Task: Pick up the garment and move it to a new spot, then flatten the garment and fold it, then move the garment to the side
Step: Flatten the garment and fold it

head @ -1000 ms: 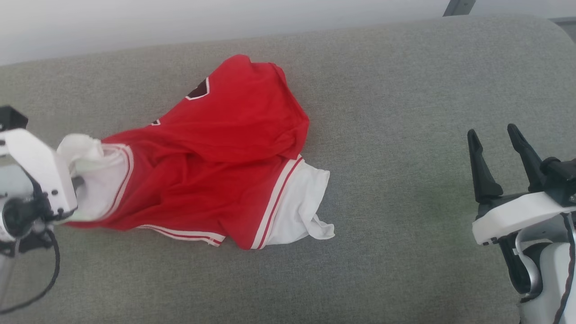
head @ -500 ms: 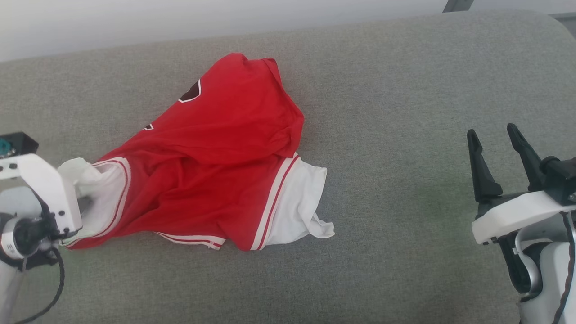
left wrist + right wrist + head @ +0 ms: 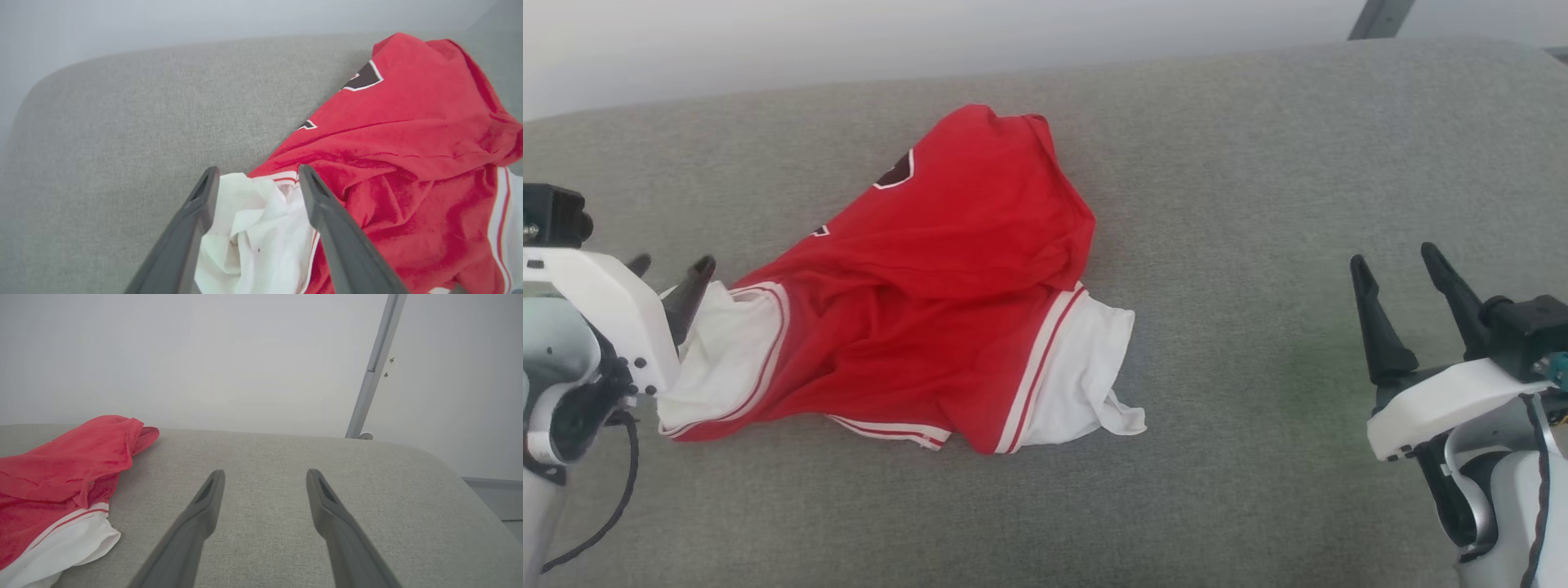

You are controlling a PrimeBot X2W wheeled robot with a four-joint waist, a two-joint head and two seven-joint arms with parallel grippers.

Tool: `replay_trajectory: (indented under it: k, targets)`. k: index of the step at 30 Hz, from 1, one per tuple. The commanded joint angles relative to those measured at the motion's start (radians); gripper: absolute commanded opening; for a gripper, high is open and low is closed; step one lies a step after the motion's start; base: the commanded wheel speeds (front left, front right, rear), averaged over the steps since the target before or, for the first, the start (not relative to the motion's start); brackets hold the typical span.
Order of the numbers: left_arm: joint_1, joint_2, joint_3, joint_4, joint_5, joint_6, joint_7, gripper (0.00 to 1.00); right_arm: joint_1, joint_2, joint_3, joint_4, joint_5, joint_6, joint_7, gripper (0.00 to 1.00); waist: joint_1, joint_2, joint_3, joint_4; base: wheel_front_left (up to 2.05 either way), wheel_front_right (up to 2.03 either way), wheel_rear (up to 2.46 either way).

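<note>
The left gripper [image 3: 670, 268] has its two dark fingers spread apart and clamps nothing. A crumpled white sleeve [image 3: 253, 228] lies slack between them, so the gripper straddles the cloth without holding it. That sleeve is probably chosen because it is the part of the garment nearest this gripper.

Beyond the fingertips and off to one side, the red body of the garment [image 3: 947, 269] lies bunched and folded over itself on the grey fabric-covered worktop [image 3: 1258, 163]. It is not yet flat, so spreading it looks like the step ahead.

The second white sleeve [image 3: 1086, 367] trails from the far side of the heap. Well apart from it, the right gripper [image 3: 1393, 257] hovers over bare worktop, fingers apart and empty, seemingly waiting to take that sleeve.
</note>
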Motion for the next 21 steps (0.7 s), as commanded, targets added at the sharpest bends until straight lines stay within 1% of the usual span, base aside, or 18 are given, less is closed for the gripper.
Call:
replay_trajectory:
  k: [1, 3, 5, 6, 8, 9, 10, 13, 18, 21]
  targets:
    - [0.025, -0.002, 0.014, -0.027, 0.026, -0.009, -0.071, 1.0, 0.014, -0.006, 0.01, -0.004, 0.009, 0.0, 0.01, 1.0, 0.0, 0.0, -0.007, 0.015, 0.0, 0.0, 0.0]
    - [0.049, 0.003, 0.015, -0.062, 0.059, -0.034, -0.16, 1.0, 0.016, -0.014, 0.023, -0.007, 0.016, 0.0, 0.02, 1.0, 0.0, 0.0, -0.011, 0.027, 0.0, 0.0, 0.0]
    - [0.083, -0.011, 0.036, -0.066, 0.061, -0.024, -0.232, 1.0, 0.017, -0.024, 0.039, -0.006, 0.024, 0.0, 0.03, 1.0, 0.0, 0.0, -0.017, 0.042, 0.0, 0.0, 0.0]
    - [0.109, -0.012, 0.045, -0.085, 0.082, -0.039, -0.31, 1.0, 0.017, -0.03, 0.059, -0.006, 0.035, 0.0, 0.043, 1.0, 0.0, 0.0, -0.023, 0.056, 0.0, 0.0, 0.0]
    - [0.142, -0.019, 0.057, -0.092, 0.088, -0.047, -0.383, 1.0, 0.017, -0.041, 0.081, -0.004, 0.049, 0.0, 0.057, 1.0, 0.0, 0.0, -0.028, 0.072, 0.0, 0.0, 0.0]
    - [0.142, -0.019, 0.057, -0.092, 0.088, -0.047, -0.383, 1.0, 0.017, -0.041, 0.081, -0.004, 0.049, 0.0, 0.057, 1.0, 0.0, 0.0, -0.028, 0.072, 0.0, 0.0, 0.0]
    - [0.16, -0.022, 0.058, -0.097, 0.098, -0.055, -0.423, 1.0, 0.017, -0.047, 0.095, -0.003, 0.059, 0.0, 0.067, 1.0, 0.0, 0.0, -0.031, 0.081, 0.0, 0.0, 0.0]
    - [0.205, -0.043, 0.073, -0.103, 0.119, -0.06, -0.539, 1.0, 0.013, -0.069, 0.136, 0.0, 0.091, 0.0, 0.102, 1.0, 0.0, 0.0, -0.035, 0.108, 0.0, 0.0, 0.0]
    - [0.275, -0.083, 0.084, -0.096, 0.142, -0.064, -0.694, 1.0, -0.006, -0.113, 0.214, -0.004, 0.157, 0.0, 0.194, 1.0, 0.0, 0.0, -0.033, 0.159, 0.0, 0.0, 0.0]
    - [0.306, -0.112, 0.089, -0.086, 0.148, -0.066, -0.748, 1.0, -0.022, -0.14, 0.256, -0.004, 0.193, 0.0, 0.262, 1.0, 0.0, 0.0, -0.029, 0.19, 0.0, 0.0, 0.0]
